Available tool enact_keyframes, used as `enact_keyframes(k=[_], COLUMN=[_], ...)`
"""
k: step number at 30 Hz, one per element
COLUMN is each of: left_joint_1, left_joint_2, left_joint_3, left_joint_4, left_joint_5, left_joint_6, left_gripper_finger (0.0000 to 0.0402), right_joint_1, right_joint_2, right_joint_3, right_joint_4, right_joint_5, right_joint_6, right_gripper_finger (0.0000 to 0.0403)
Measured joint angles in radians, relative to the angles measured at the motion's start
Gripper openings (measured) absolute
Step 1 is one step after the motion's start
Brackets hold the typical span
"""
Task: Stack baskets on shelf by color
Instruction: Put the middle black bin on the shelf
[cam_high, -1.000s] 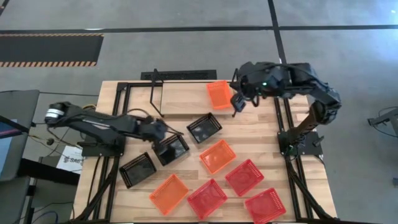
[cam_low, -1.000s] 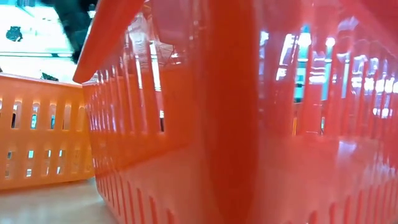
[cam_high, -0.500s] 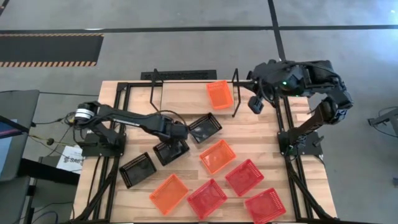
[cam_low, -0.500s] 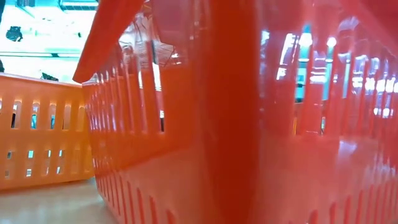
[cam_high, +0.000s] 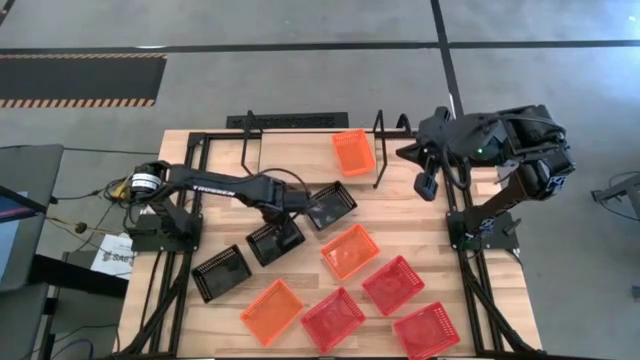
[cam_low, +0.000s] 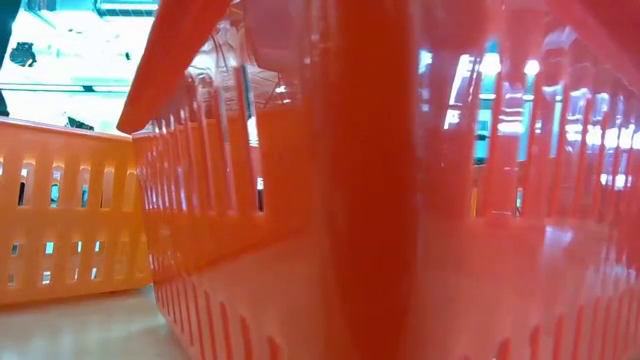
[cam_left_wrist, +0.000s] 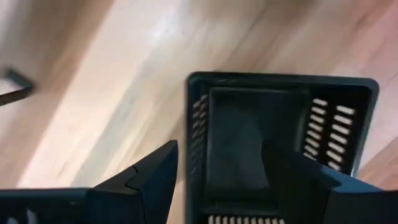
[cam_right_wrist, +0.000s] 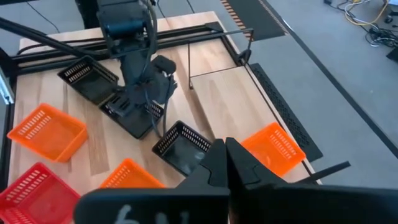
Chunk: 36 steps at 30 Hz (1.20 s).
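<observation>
Seen from above, a wooden table (cam_high: 420, 220) holds nine mesh baskets and a shelf (cam_high: 300, 160) along its far edge. One orange basket (cam_high: 352, 151) sits on the shelf's right end. Three black baskets lie left of centre: one (cam_high: 329, 205) just in front of the shelf, one (cam_high: 276, 241) nearer, one (cam_high: 222, 272) nearer still and further left. Two more orange baskets (cam_high: 350, 250) (cam_high: 272, 311) and three red baskets (cam_high: 393, 285) (cam_high: 333, 320) (cam_high: 427, 331) are spread across the near right.

The left gripper (cam_high: 303, 203) reaches to the far rim of the middle black basket, fingers (cam_left_wrist: 146, 180) spread, one outside and one inside its wall, grasping nothing. The right gripper (cam_high: 426, 187) hangs closed and empty, right of the shelf.
</observation>
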Motion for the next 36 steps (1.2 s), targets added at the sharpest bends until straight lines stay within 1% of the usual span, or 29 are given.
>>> enact_keyframes(k=[2, 5, 7, 13, 18, 20, 22, 24, 26, 30, 31, 34, 36], left_joint_1=[0.005, 0.012, 0.014, 0.007, 0.002, 0.005, 0.011, 0.017, 0.024, 0.043, 0.047, 0.058, 0.059], left_joint_2=[-0.001, -0.001, -0.001, 0.025, 0.043, 0.043, 0.053, 0.058, 0.069, 0.081, 0.081, 0.079, 0.068], left_joint_3=[0.019, 0.024, 0.019, -0.017, -0.056, -0.073, -0.08, -0.083, -0.082, -0.082, -0.081, -0.044, 0.005], left_joint_4=[-0.035, -0.074, -0.074, -0.039, -0.001, -0.009, 0.011, -0.016, 0.004, -0.005, -0.006, -0.045, -0.084], left_joint_5=[-0.039, -0.06, -0.052, 0.039, 0.034, 0.034, 0.042, 0.071, 0.097, 0.118, 0.121, 0.134, 0.11], left_joint_6=[0.002, 0.002, 0.003, 0.039, 0.057, 0.058, 0.054, 0.056, 0.061, 0.075, 0.076, 0.074, 0.065], left_gripper_finger=[0.022, 0.022, 0.022, 0.022, 0.022, 0.0219, 0.0211, 0.0189, 0.0148, 0.0029, 0.0017, 0.0005, 0.0003], right_joint_1=[0.004, 0.004, 0.004, 0.004, 0.003, 0.003, 0.003, 0.003, 0.003, 0.003, 0.003, 0.003, 0.003], right_joint_2=[0.0, 0.0, 0.0, 0.001, 0.001, 0.002, 0.002, 0.002, 0.002, 0.002, 0.002, 0.002, 0.002], right_joint_3=[0.0, 0.0, 0.0, 0.0, 0.0, 0.0, 0.0, 0.0, 0.0, 0.0, 0.0, 0.0, 0.0], right_joint_4=[0.0, 0.0, 0.0, 0.001, 0.004, 0.005, 0.008, 0.008, 0.009, 0.009, 0.009, 0.009, 0.009], right_joint_5=[0.0, 0.0, 0.0, 0.002, 0.002, 0.003, 0.003, 0.003, 0.004, 0.005, 0.005, 0.006, 0.006], right_joint_6=[0.0, 0.0, 0.0, 0.0, -0.001, -0.001, -0.002, -0.003, -0.003, -0.009, -0.016, -0.019, -0.022], right_gripper_finger=[0.0, 0.0, 0.0, 0.0, 0.0, 0.0, 0.0, 0.0, 0.0, 0.0, 0.0, 0.0, 0.0001])
